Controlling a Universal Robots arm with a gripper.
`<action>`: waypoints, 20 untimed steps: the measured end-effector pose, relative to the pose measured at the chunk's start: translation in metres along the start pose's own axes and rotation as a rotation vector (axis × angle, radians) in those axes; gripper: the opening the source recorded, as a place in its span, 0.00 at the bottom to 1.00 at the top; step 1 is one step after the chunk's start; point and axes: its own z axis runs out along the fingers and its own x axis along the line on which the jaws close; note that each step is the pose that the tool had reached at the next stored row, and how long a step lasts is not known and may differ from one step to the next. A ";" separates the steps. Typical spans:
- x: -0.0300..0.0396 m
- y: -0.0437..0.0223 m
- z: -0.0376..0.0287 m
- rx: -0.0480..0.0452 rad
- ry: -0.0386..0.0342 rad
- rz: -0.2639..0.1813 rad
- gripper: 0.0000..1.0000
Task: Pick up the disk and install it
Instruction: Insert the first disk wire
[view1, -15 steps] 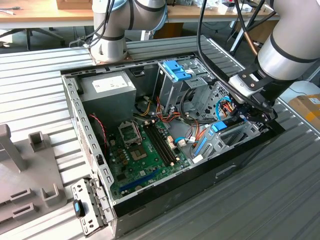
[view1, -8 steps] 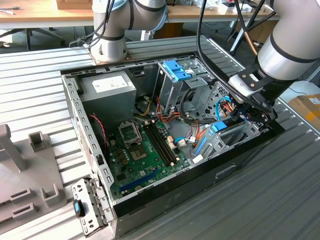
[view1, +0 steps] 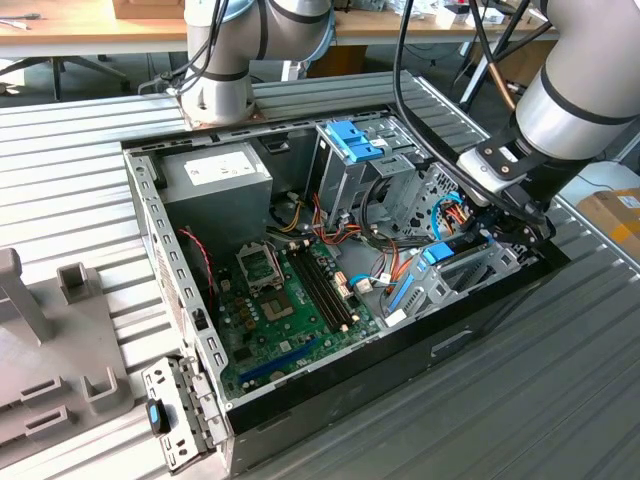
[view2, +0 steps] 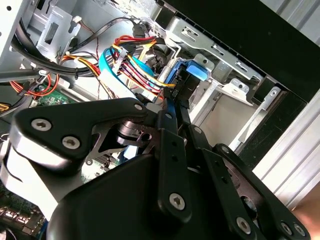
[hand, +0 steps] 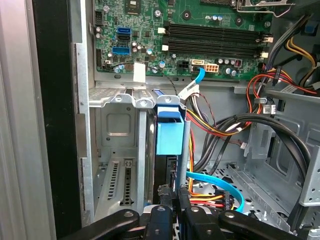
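Note:
The disk stands on edge in a slot of the silver drive cage, at the front corner of the open computer case on the exterior view's right. Its long black edge runs out from between my fingers toward the cage's squarish blue tab. My gripper hangs low over the cage, and its black fingers are pressed close together on the disk's near end. In the second wrist view the gripper covers most of the disk's body.
Bundles of red, yellow and blue cables crowd the bay beside the cage. The motherboard lies mid-case, and a grey box with a white label sits at the back. A blue-topped cage stands behind. A loose metal bracket rests outside the case.

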 end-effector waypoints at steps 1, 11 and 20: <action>-0.0003 -0.0005 0.0003 -0.0033 0.0090 -0.002 0.16; -0.0016 -0.0009 0.0001 -0.0083 0.0130 0.011 0.16; -0.0023 -0.0009 -0.0001 -0.0114 0.0159 0.025 0.16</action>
